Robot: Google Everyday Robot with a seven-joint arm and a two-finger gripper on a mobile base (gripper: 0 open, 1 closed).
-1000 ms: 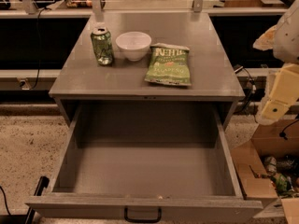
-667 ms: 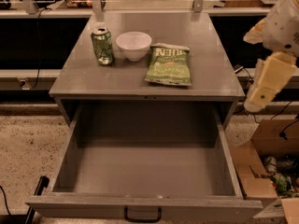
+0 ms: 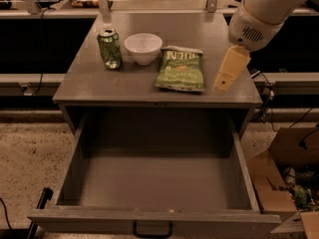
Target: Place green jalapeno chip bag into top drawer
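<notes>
The green jalapeno chip bag (image 3: 181, 69) lies flat on the grey cabinet top (image 3: 99, 83), right of centre, with its white lettering facing up. The top drawer (image 3: 149, 217) is pulled wide out below the top; its inside is bare, and a small black handle (image 3: 152, 229) sits on its front panel. My gripper (image 3: 223, 82) hangs from the white arm (image 3: 259, 14) at the upper right. It points down over the right part of the cabinet top, a short way right of the bag and apart from it. It holds nothing.
A green soda can (image 3: 109, 48) and a white bowl (image 3: 143, 48) stand on the cabinet top left of the bag. An open cardboard box (image 3: 284, 178) with clutter sits on the floor at the right. A counter with rails runs behind.
The arm has swung left from beside the cabinet, and the gripper now hangs over the cabinet top close to the bag. The bag, can, bowl and drawer have not moved.
</notes>
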